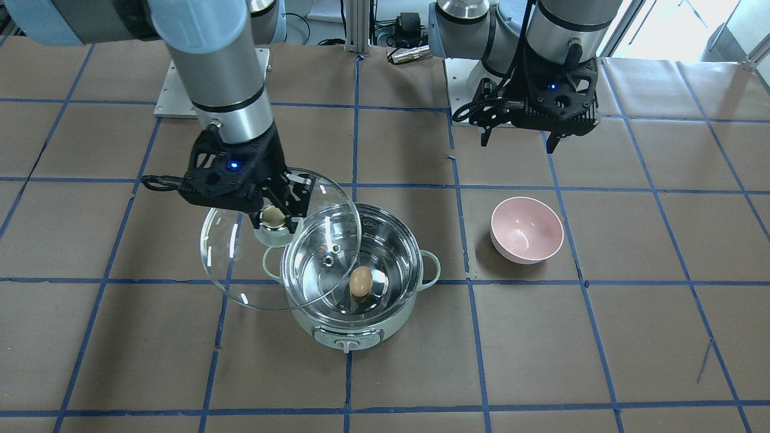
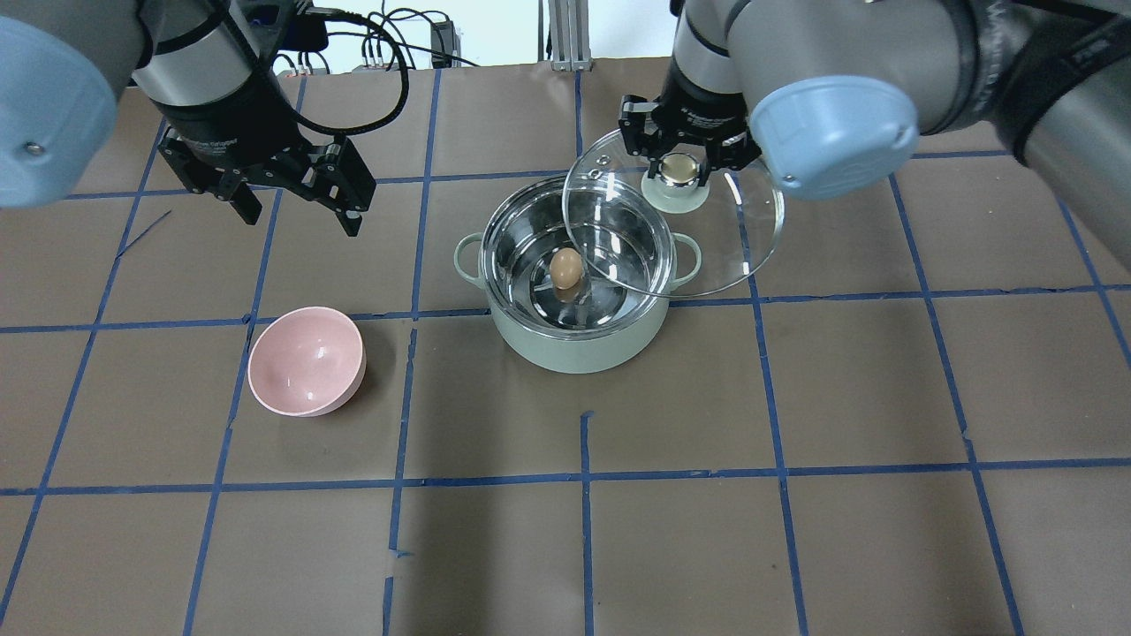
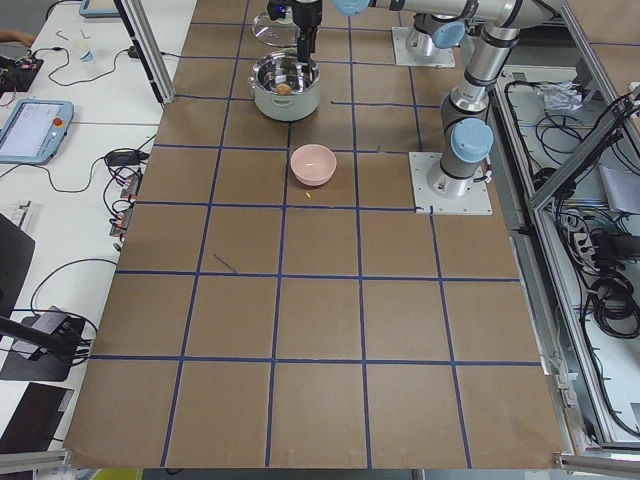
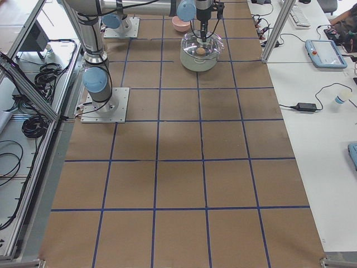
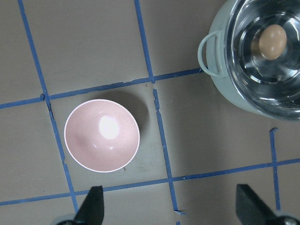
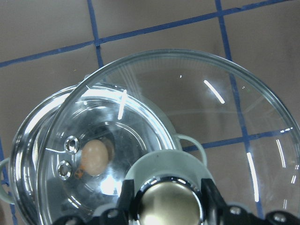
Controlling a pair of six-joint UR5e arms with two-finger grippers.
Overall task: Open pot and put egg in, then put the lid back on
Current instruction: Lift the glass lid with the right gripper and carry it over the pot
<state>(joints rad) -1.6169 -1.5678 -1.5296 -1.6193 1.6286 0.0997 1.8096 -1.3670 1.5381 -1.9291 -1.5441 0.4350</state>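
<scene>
The mint-green pot (image 2: 574,349) stands open at mid-table, and the brown egg (image 2: 565,268) lies on its steel floor. My right gripper (image 2: 680,168) is shut on the beige knob (image 1: 272,216) of the glass lid (image 2: 733,238). It holds the lid raised and tilted, beside the pot, with the lid's edge overlapping the pot's rim. In the right wrist view the egg (image 6: 95,157) shows through the glass. My left gripper (image 2: 299,216) is open and empty, raised above the table beyond the pink bowl. The left wrist view shows the pot (image 5: 225,79) with the egg (image 5: 272,41) inside.
An empty pink bowl (image 2: 306,361) sits on the brown paper to the robot's left of the pot, below my left gripper (image 1: 518,141). Blue tape lines grid the table. Arm base plates lie at the robot's side of the table.
</scene>
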